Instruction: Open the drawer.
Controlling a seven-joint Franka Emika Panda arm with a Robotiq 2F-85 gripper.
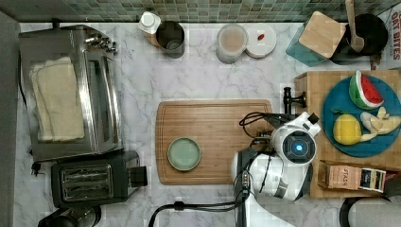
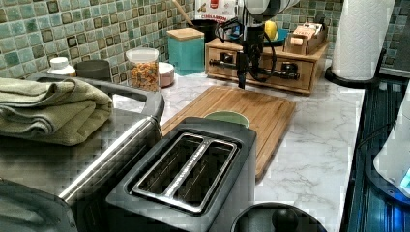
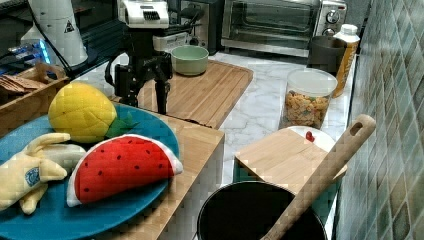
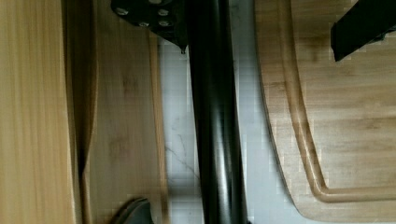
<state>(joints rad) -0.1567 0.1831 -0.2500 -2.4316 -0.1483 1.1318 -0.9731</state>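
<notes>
The drawer (image 2: 283, 83) is the light-bamboo front of the wooden box (image 1: 312, 85) at the top view's right. Its long black bar handle (image 4: 217, 121) runs along the front, and one bracket (image 1: 287, 97) shows from above. My gripper (image 2: 246, 79) hangs straight down in front of the drawer and is open. In the wrist view the bar passes between the two fingers, close to one finger (image 4: 149, 16) and apart from the other (image 4: 364, 28). The arm's wrist (image 1: 297, 145) hides the fingers from above. The spread fingers (image 3: 161, 97) also show in the right view.
A wooden cutting board (image 1: 213, 132) with a green bowl (image 1: 184, 153) lies just beside the gripper. On the box stand a blue plate (image 1: 338, 142) of toy fruit and a tea box (image 1: 352, 176). A toaster (image 1: 90, 182) and toaster oven (image 1: 71, 90) are far off.
</notes>
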